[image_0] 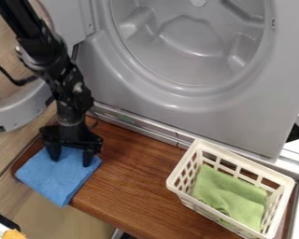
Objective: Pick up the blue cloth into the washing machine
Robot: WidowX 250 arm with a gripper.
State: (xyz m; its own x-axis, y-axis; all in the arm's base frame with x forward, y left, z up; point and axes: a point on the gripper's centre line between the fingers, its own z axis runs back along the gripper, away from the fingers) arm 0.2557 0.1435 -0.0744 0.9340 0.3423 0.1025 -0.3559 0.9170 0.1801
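Blue cloth (55, 176) lies directly beneath a black two-finger gripper (71, 160) at the left end of a brown wooden board (136, 184), its near corner jutting past the board's edge. The gripper hangs down over the cloth's far part, fingers spread wide apart, one toward the left and one toward the right, with blue fabric showing between them. Whether the tips press on the cloth cannot be told; no fold is seen pinched between them. Behind the board rises the grey washing machine (239, 119), its round recess facing the scene. At near right, a white plastic basket (202, 209) holds a green cloth (230, 193).
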